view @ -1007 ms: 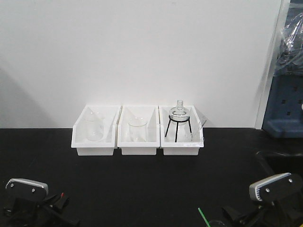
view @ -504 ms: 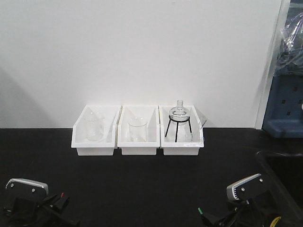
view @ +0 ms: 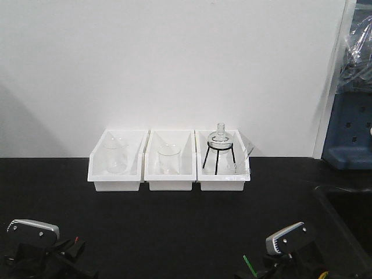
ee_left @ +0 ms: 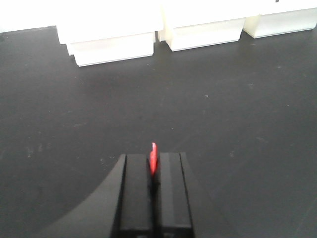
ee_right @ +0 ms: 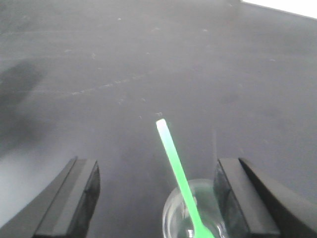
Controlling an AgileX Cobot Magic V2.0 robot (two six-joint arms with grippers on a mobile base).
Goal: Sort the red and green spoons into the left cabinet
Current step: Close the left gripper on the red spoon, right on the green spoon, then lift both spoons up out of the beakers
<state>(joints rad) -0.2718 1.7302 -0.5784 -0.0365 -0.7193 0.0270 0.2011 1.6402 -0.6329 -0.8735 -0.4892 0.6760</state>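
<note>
Black table (view: 186, 221) fills lower view. Three white bins (view: 170, 168) in row at back, against white wall (view: 174, 58). Clear beaker (view: 115, 156) in left bin, another in middle bin. Glass flask (view: 220, 139) on black tripod in right bin.

Left gripper (ee_left: 151, 163) low over table, fingers squeezed tight on red spoon (ee_left: 153, 153); only small red tip pokes out.

Right gripper (ee_right: 157, 196) fingers spread wide, touching nothing. Between them, small clear glass (ee_right: 173, 218) on table. Green spoon (ee_right: 174, 163) leans inside glass, handle up.
</note>
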